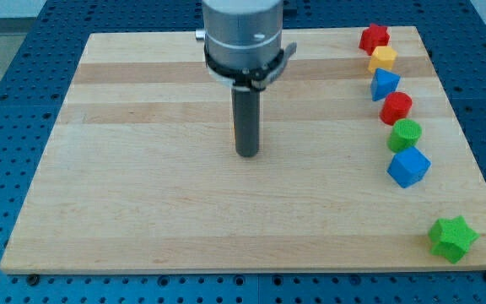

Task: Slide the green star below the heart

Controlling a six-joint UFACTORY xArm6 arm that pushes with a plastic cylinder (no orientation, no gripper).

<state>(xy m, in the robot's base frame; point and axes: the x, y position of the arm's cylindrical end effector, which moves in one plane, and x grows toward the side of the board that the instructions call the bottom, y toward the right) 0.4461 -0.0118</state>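
Note:
The green star (452, 238) lies at the board's bottom right corner. My tip (247, 154) rests on the board near the middle, far to the left of the star and touching no visible block. A column of blocks runs down the right edge: a red star (375, 36), a yellow block (383, 58), a blue triangle (385, 84), a rounded red block (396, 107), a green circle (405, 134) and a blue cube (408, 166). I cannot tell which block is the heart. A thin orange sliver (234, 133) shows at the rod's left edge, mostly hidden.
The wooden board (142, 211) lies on a blue perforated table (7, 101). The arm's grey body (243, 34) hangs over the board's top middle. The green star sits close to the board's right and bottom edges.

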